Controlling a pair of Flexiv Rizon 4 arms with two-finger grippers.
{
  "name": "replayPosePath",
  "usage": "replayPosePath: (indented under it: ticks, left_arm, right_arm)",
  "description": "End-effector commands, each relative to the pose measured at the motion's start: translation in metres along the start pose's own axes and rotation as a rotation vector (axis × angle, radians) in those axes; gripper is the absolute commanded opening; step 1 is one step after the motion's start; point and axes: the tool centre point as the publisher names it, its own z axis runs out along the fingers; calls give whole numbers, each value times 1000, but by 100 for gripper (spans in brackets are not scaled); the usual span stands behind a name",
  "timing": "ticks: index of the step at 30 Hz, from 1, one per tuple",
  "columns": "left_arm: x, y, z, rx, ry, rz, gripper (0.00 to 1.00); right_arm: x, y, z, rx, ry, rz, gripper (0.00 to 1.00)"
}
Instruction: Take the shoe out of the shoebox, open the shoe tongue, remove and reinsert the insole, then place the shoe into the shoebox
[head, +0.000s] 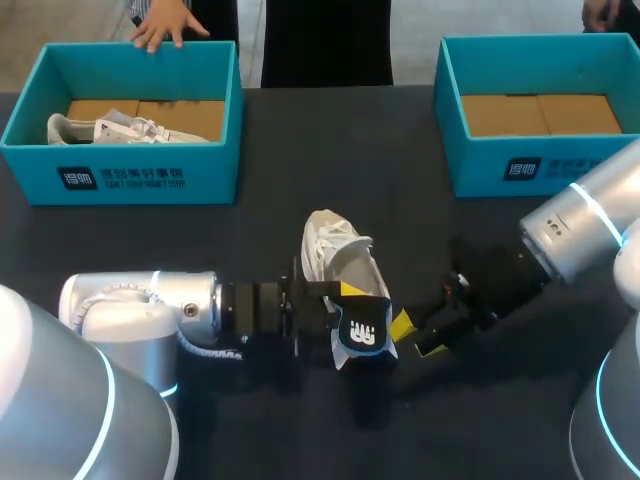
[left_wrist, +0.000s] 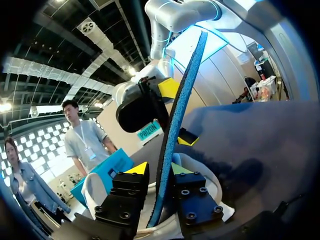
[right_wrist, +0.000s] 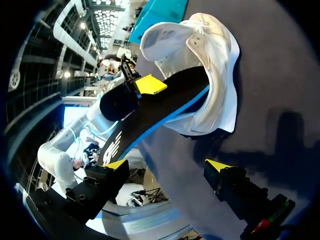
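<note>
Shoe on the table between our arms, its insole drawn partly out at the heel.
Our left gripper is clamped on the insole right at the shoe's heel; our right gripper sits just beside the shoe's heel, fingers apart. Beyond the shoe stand a blue box and, well apart from it, a second box.

furniture: one table | top: dark, matte, plain | light: soft shadows on its surface
</note>
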Motion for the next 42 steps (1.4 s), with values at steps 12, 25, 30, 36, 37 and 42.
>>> replayPosePath:
  ticks: [12,25,30,36,37,42]
  left_arm:
    - [0,-18,-1,-49,4,17,28]
    - [-1,-18,7,-83,30,-18,22]
    - [0,-15,9,-86,35,-22,10]
    - [0,-10,10,-99,35,-24,0]
    - [0,-10,10,-100,34,-25,0]
    - [0,-8,10,-111,20,-13,0]
  right_arm:
    - [0,0,1,-2,-2,0,100]
    - [0,0,1,-2,-2,0,100]
    - [0,0,1,-2,-2,0,100]
    - [0,0,1,-2,-2,0,100]
    - [0,0,1,-2,-2,0,100]
    - [0,0,1,-2,-2,0,100]
